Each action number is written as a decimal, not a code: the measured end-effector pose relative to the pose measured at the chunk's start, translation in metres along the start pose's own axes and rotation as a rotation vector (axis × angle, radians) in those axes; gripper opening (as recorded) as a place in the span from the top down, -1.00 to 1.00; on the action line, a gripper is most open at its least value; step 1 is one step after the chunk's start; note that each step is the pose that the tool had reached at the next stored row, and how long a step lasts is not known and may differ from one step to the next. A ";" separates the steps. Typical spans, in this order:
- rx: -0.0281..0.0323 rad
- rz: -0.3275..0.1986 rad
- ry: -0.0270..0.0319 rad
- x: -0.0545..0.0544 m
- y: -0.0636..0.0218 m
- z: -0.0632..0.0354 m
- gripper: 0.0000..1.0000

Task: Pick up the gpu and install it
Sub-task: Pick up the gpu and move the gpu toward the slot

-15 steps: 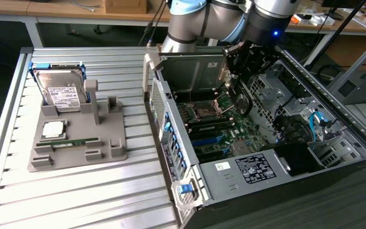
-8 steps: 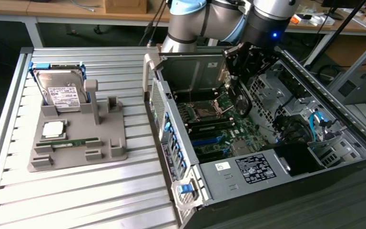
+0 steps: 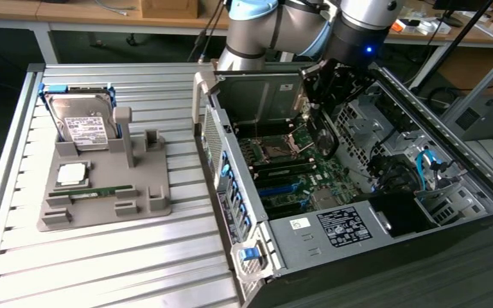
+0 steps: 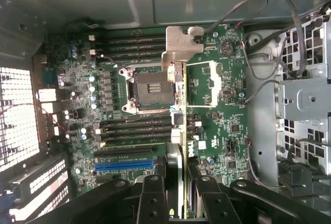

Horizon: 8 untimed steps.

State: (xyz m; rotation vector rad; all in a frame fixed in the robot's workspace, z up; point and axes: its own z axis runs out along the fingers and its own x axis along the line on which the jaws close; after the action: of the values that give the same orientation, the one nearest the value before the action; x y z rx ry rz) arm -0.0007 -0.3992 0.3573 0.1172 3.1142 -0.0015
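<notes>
Fixture tray (image 3: 156, 192), on exterior view's left of case (image 3: 255, 96): hard drive (image 3: 82, 122) and memory stick (image 3: 92, 190) resting in it. Inside case: gripper (image 4: 178, 195) clamped on gpu (image 4: 178, 149), card edge-on, clear of motherboard (image 4: 222, 105) on case floor, silver bracket (image 4: 181, 45) at end far from fingers (image 4: 152, 195). Pickup looks done; card not yet seated in slot, install remains.

In the computer case (image 3: 315, 250), the gpu (image 4: 181, 53) hangs over the motherboard (image 4: 227, 105), seemingly edge-on. The parts tray (image 3: 101, 205) sits beside the case, on the exterior view's left.
</notes>
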 end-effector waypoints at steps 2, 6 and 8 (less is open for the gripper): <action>0.0001 0.000 0.0000 0.000 -0.0001 0.0010 0.47; 0.0001 0.000 0.0000 -0.001 -0.0004 0.0034 0.47; 0.0001 0.000 0.0000 -0.001 -0.0006 0.0046 0.47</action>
State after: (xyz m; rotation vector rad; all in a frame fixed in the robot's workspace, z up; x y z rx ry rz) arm 0.0007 -0.3999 0.3528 0.1172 3.1142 -0.0016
